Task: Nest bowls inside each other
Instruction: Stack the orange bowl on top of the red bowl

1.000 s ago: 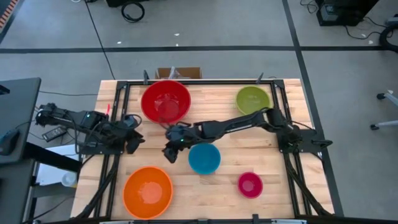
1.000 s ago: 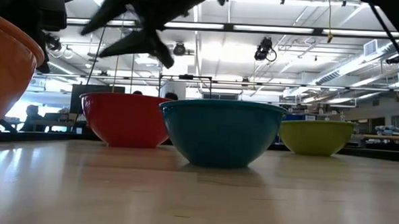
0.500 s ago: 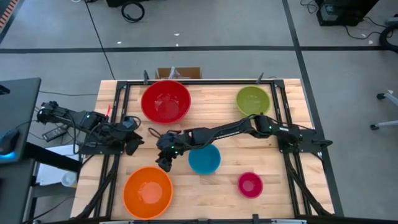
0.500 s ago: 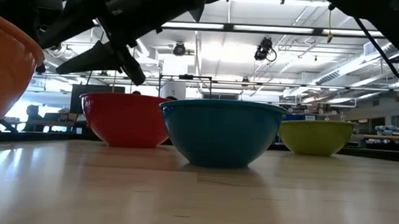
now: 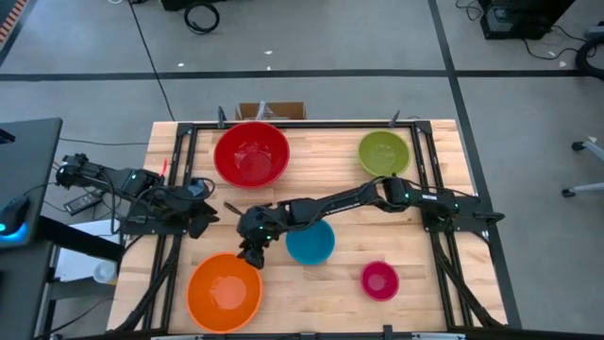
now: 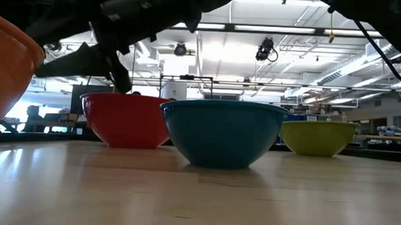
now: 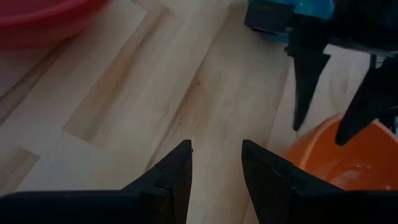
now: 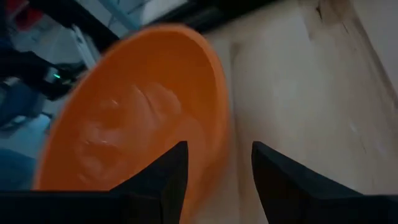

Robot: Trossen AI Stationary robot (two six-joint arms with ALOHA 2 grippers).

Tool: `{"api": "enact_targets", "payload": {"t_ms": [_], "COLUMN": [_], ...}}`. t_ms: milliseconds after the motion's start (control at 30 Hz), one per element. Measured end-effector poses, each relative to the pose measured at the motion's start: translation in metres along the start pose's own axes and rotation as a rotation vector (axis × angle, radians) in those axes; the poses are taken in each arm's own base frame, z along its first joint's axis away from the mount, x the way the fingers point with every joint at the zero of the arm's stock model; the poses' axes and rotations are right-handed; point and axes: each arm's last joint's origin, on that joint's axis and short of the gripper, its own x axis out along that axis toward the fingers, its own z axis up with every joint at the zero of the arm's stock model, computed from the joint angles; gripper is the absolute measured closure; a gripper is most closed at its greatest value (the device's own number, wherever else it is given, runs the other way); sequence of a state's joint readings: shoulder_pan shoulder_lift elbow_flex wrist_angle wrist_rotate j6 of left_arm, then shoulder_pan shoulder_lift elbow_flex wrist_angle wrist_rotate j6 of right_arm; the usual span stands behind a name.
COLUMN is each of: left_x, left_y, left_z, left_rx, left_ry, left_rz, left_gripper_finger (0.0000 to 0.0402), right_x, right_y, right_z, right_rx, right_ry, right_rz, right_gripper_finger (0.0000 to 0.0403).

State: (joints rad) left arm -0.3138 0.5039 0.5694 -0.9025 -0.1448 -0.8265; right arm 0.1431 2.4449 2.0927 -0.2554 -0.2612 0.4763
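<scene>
Five bowls rest upright on their bases on the wooden table: red (image 5: 250, 154) at far left, lime green (image 5: 384, 152) at far right, blue (image 5: 310, 241) in the middle, pink (image 5: 379, 280) at near right, orange (image 5: 224, 292) at near left. My right gripper (image 5: 251, 257) is open and hangs over the orange bowl's far right rim (image 8: 219, 118). One finger stands over the bowl's inside and one outside it, and neither shows contact. My left gripper (image 7: 216, 155) is open over bare wood at the table's left side (image 5: 202, 221).
A black metal frame (image 5: 302, 124) runs along the table's far edge and down both sides. My right arm (image 5: 349, 198) stretches across the table's middle, passing just beyond the blue bowl. Bare wood lies between the orange and pink bowls.
My right gripper has moved toward the table's near left and down, from beside the red bowl to the orange bowl's far rim, rolling as it went. It has stayed open. The bowls have not moved.
</scene>
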Motion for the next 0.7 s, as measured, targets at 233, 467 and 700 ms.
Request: {"api": "enact_targets", "payload": {"t_ms": [233,467,700], "left_x": [0.000,0.000,0.000], "left_y": [0.000,0.000,0.000], "left_z": [0.000,0.000,0.000], "left_rx": [-0.019,-0.025,-0.024], "left_ry": [-0.001,-0.001,-0.001], "left_rz": [0.001,0.003,0.004], "left_gripper_finger": [0.0260,0.0260,0.0260], "right_x": [0.010,0.008,0.004], "right_y": [-0.002,-0.010,-0.022], "right_z": [-0.012,-0.016,-0.014], "right_rx": [-0.005,0.018,0.048], "right_ry": [0.039,0.085,0.092], "right_rz": [-0.027,-0.093,-0.171], "right_gripper_finger": [0.0221,0.0228,0.0239]}}
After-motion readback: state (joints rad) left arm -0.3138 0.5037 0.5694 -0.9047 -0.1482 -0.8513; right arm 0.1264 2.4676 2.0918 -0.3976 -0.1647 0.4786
